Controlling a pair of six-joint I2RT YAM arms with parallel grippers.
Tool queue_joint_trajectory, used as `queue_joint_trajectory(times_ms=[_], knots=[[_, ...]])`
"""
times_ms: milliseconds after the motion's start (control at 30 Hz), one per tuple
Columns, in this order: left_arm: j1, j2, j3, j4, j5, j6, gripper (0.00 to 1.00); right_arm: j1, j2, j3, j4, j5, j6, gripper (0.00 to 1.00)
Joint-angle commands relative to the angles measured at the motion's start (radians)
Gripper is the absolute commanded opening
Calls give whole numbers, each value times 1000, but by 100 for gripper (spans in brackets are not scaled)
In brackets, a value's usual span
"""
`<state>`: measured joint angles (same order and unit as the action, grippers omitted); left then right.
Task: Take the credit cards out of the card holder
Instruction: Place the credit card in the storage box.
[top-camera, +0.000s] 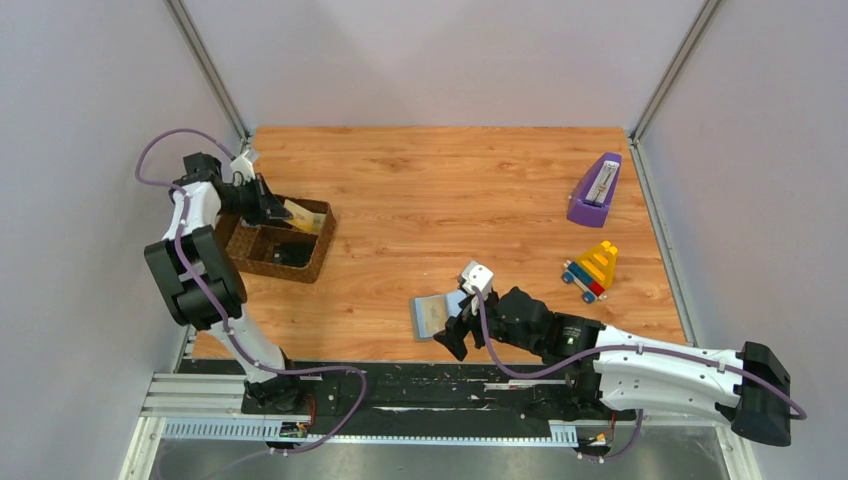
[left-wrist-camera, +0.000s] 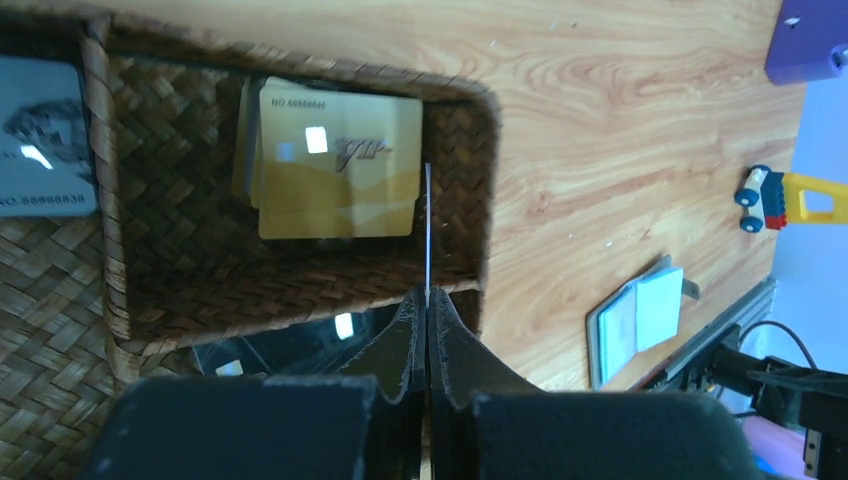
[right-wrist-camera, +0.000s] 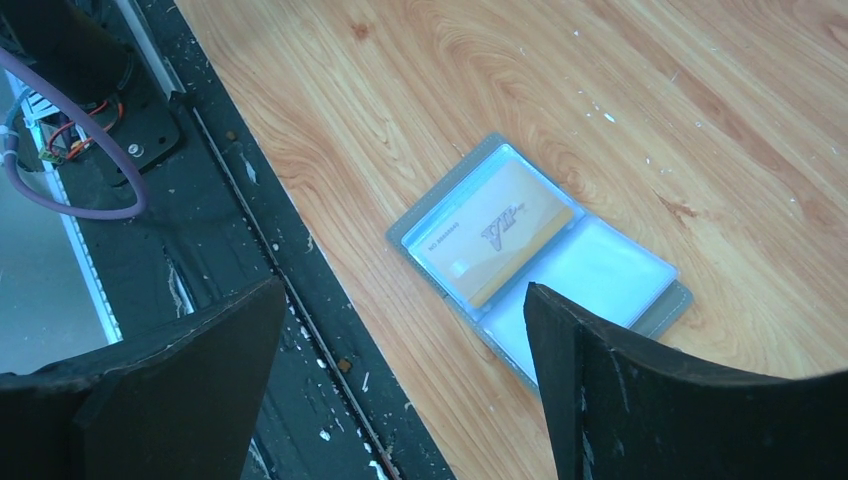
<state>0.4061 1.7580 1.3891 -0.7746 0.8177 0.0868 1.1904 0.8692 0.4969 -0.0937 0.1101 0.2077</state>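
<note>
**Step in hand: moving cards one at a time from holder to tray.** The left gripper (left-wrist-camera: 427, 300), fingers pressed together, is pinching an edge-on card (left-wrist-camera: 427, 225), visible only as a thin line rising from the fingertips. It is hovering over the brown woven tray (left-wrist-camera: 487, 190), which is standing at the left edge of the table (top-camera: 450, 200). Below it, stacked gold cards (left-wrist-camera: 340, 170) are lying flat in one compartment. A grey card (left-wrist-camera: 40, 130) is lying in the neighbouring compartment.

The card holder (right-wrist-camera: 612, 262) is lying open and flat close to the table's near edge, about midway along it and well apart from the tray. One pocket is holding a gold VIP card (right-wrist-camera: 495, 230). The other pocket is showing pale, and whether it is carrying a card cannot be told. The right gripper (right-wrist-camera: 400, 295), jaws spread wide and holding nothing, is hanging just above the holder.

**Judgement.** The left arm is likely delivering a card while the right arm is lining up the next extraction.

**What the next move calls for:**
- **Left arm:** the fingers need to part with the card inside the compartment wall, which it is now close to, so that it drops in rather than onto the rim.
- **Right arm:** it needs to descend, catch the gold card's exposed edge and slide it along the pocket. The holder looks light and is not held down, so it may drag or lift with the card.
</note>
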Motion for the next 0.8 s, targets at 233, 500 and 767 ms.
queue_joint_trajectory(times_ms=[233,500,767], knots=[[-12,101,74,-13,5,40,3,-17,47,58,45,28,-36,92],[-48,164,114,6,4,30,2,-23,54,60,45,45,-41,92],[-83,236,193,-13,-8,21,3,-30,69,66,47,59,-37,93]])
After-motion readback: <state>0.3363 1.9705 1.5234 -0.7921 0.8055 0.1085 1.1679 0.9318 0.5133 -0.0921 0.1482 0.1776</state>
